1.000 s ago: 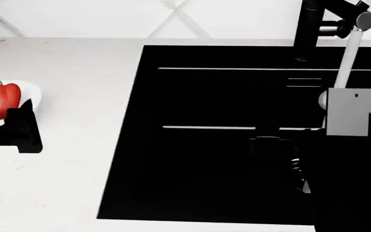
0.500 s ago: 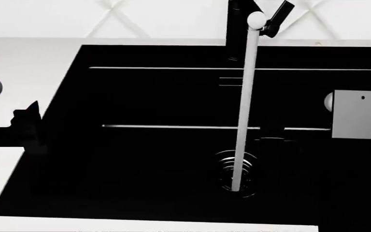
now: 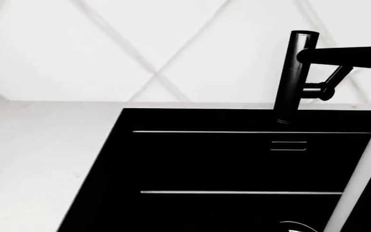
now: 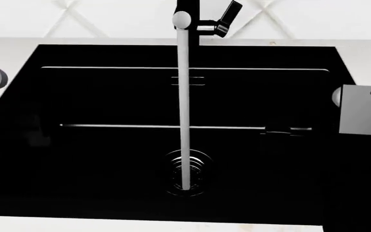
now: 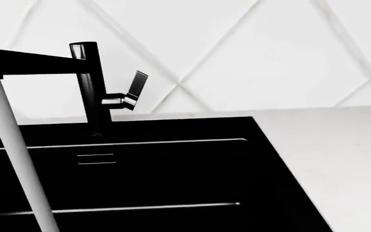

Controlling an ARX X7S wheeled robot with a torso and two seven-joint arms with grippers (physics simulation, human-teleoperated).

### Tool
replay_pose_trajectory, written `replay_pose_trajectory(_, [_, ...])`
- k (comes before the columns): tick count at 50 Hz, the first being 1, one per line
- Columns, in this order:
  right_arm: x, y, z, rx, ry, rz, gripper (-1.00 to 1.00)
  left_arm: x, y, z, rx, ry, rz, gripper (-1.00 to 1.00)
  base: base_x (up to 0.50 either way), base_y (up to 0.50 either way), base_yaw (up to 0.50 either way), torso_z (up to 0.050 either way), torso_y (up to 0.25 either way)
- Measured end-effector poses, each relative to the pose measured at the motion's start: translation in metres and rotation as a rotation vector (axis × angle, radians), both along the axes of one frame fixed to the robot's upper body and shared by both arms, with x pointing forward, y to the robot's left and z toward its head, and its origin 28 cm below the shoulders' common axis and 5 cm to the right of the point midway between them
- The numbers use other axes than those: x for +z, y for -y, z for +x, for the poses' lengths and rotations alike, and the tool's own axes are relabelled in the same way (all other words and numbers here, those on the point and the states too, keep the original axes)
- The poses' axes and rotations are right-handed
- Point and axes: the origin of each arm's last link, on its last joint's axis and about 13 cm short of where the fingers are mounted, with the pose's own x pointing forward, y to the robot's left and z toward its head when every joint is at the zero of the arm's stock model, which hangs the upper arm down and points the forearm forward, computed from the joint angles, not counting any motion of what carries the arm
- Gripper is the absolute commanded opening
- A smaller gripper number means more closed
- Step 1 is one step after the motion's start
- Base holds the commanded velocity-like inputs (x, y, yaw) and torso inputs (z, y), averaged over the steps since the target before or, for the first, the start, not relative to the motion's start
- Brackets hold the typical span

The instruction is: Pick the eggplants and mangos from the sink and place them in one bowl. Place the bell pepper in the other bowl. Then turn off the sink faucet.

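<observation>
The black sink (image 4: 108, 96) fills the head view, and no fruit shows in its basin. The black sink faucet (image 4: 187, 6) stands at the far rim, its lever handle (image 4: 227, 15) angled to the right. A white stream of water (image 4: 184, 96) runs from the spout's end down to the chrome drain (image 4: 187, 176). My left gripper (image 4: 34, 133) and right gripper (image 4: 282, 131) hover over the basin's left and right sides. They are black against black, so their jaws do not show. Both wrist views look at the faucet (image 3: 292, 77) (image 5: 89, 92). The eggplants, mangos, bell pepper and bowls are out of view.
Pale counter (image 3: 37, 159) lies left of the sink, and more counter (image 5: 340, 159) lies to its right. A white diamond-tiled wall (image 4: 108, 19) rises behind the faucet. The right arm's grey block (image 4: 363, 108) hangs over the sink's right rim.
The head view has swung right, so the sink slid left to the middle of the frame. The white bowl with the bell pepper has left the view at the left.
</observation>
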Motion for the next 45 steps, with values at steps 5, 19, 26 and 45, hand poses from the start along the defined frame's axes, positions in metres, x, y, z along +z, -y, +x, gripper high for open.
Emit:
replay_pose_trajectory(5, [-0.001,0.000,0.000,-0.007,0.006,-0.001,1.00,-0.001,-0.001,0.002,0.005,0.000,-0.002,1.00,0.10,0.00,0.00,0.000,0.000])
replay_pose_trajectory(19, [-0.004,0.002,0.000,-0.025,0.006,-0.013,1.00,-0.006,-0.001,0.005,0.007,-0.002,-0.010,1.00,0.37,0.00,0.00,0.000,0.000])
replay_pose_trajectory(26, [-0.006,0.002,-0.001,-0.022,0.003,-0.013,1.00,-0.008,0.000,0.004,0.009,-0.002,-0.013,1.00,0.45,0.00,0.00,0.000,0.000])
replay_pose_trajectory(45, [-0.010,0.001,-0.003,-0.010,-0.005,-0.007,1.00,-0.012,-0.001,0.004,0.021,-0.005,-0.034,1.00,0.36,0.00,0.00,0.000,0.001])
